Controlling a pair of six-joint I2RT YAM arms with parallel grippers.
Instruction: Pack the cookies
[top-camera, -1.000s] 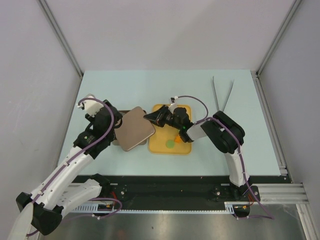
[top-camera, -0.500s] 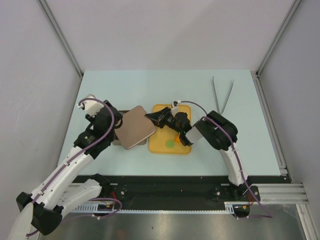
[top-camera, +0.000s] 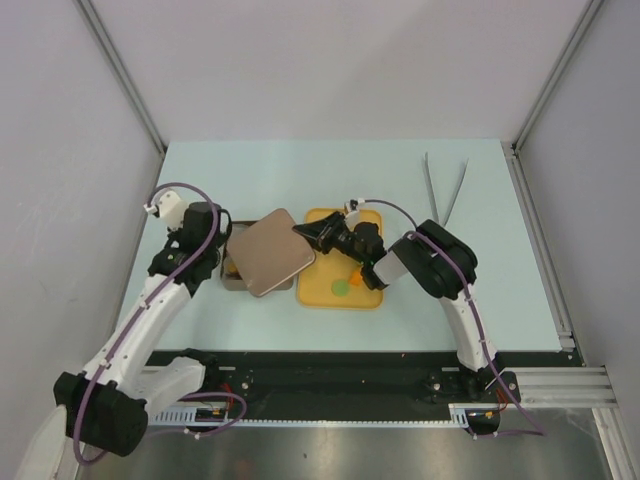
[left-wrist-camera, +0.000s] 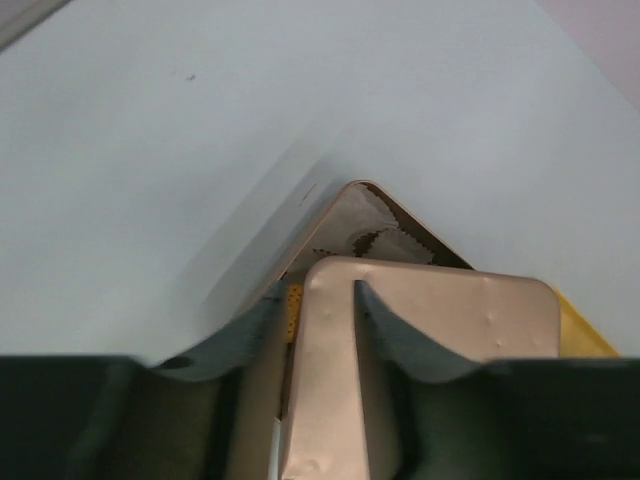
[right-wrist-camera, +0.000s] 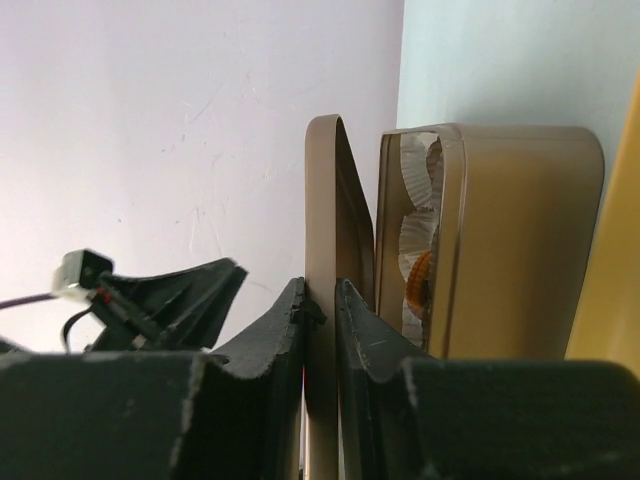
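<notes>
Fingers (right-wrist-camera: 270, 335) of the right gripper (right-wrist-camera: 320, 292) are drawn in narrow and pinch the thin edge of a bronze-coloured tin lid (right-wrist-camera: 325, 200). In the right wrist view the lid is seen edge-on between them. It is held just beside the open mouth of a matching tin (right-wrist-camera: 520, 250), with a slim gap between the lid and the tin's rim, so it is not seated.

Inside the tin, white fluted paper cups (right-wrist-camera: 418, 190) line the wall, and one orange cookie (right-wrist-camera: 420, 275) sits among them.

From above, the lid covers most of the tin, leaving only the tin's left edge showing.

The left gripper (left-wrist-camera: 315, 300) is at that left side. Its fingers stand partway apart with nothing between them.

Just to the right of the tin, under the right gripper's wrist, lies a yellow tray (top-camera: 318, 292). It holds a green cookie (top-camera: 340, 287) and a second orange cookie (top-camera: 357, 269), which lies close against the arm.

All of this rests on a pale blue table (top-camera: 300, 170). A pair of long metal tongs (top-camera: 445, 190) lies well apart near the far right corner, its two legs spread in a narrow V.
</notes>
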